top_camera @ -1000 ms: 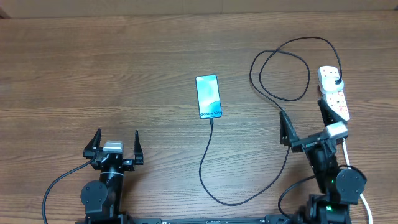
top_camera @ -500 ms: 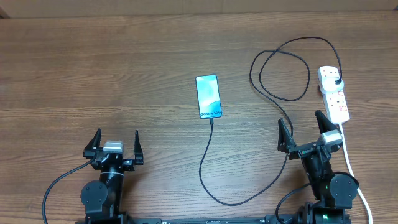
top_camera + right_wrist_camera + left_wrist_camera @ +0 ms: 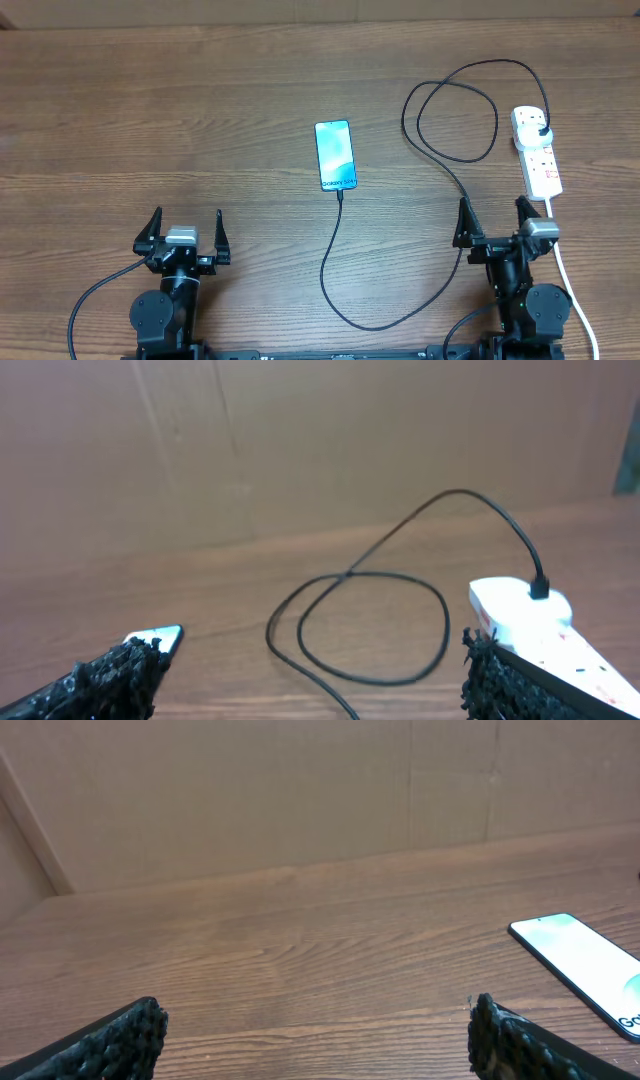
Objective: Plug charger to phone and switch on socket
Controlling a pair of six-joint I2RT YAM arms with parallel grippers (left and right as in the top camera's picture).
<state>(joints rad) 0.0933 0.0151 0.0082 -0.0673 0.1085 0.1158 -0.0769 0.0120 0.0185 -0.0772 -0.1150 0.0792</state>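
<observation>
The phone lies screen up mid-table, its screen lit light blue. The charger, a thin black cable, meets the phone's near end, sweeps toward me and right, loops, and ends in a black plug seated in the white socket at the far right. My left gripper stands open near the front edge, well left of the phone, with nothing between its fingers. My right gripper is open too, just short of the socket, with the cable loop ahead of it.
A thick white cord runs from the socket toward the front edge beside my right arm. A brown wall panel rises behind the wooden table. The phone's corner shows by my right gripper's left finger.
My right arm has drawn back toward the front edge, away from the socket, and squared up. The left arm, phone and cable have not moved.
</observation>
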